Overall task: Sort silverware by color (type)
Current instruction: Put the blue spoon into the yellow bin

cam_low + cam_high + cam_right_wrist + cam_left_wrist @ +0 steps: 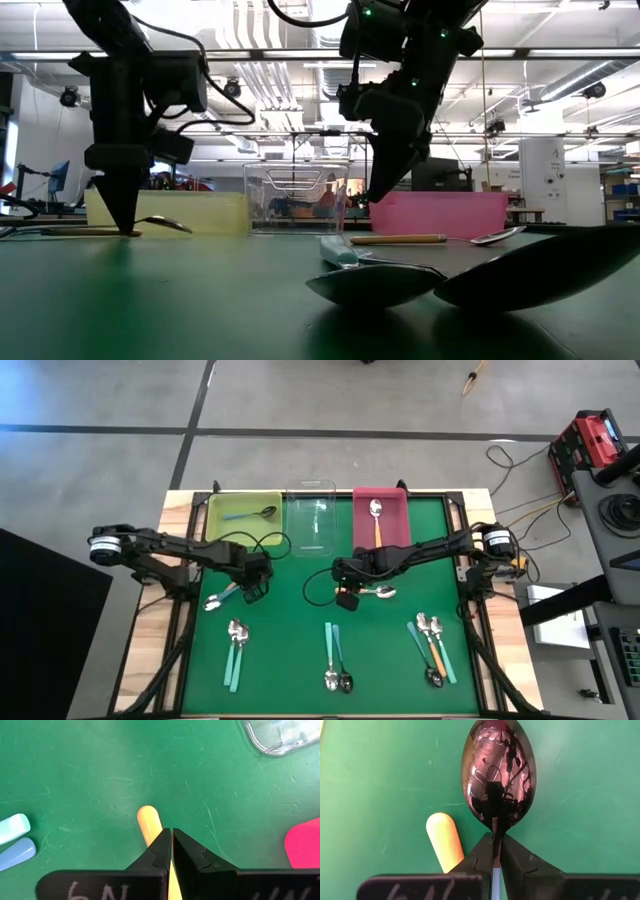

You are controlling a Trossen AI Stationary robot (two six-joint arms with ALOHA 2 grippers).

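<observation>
Left gripper is closed tight on the thin neck of a dark-bowled spoon, down at the green worktop in front of the yellow bin; a yellow-orange handle tip lies just beside the pinched neck. Right gripper is closed and empty above an orange-handled spoon's handle, low over the worktop centre in front of the pink bin; high view shows that spoon's silver bowl just right of the gripper. Whether the left gripper's spoon is off the surface, cannot tell.

Other silverware: one dark spoon in the yellow bin, one orange-handled silver spoon in the pink bin, clear bin between them. Teal-handled pair lies front left, another teal pair front centre, mixed teal and orange group front right. Two pale blue-teal handle ends show in the right wrist view, near the orange handle but apart from it.
</observation>
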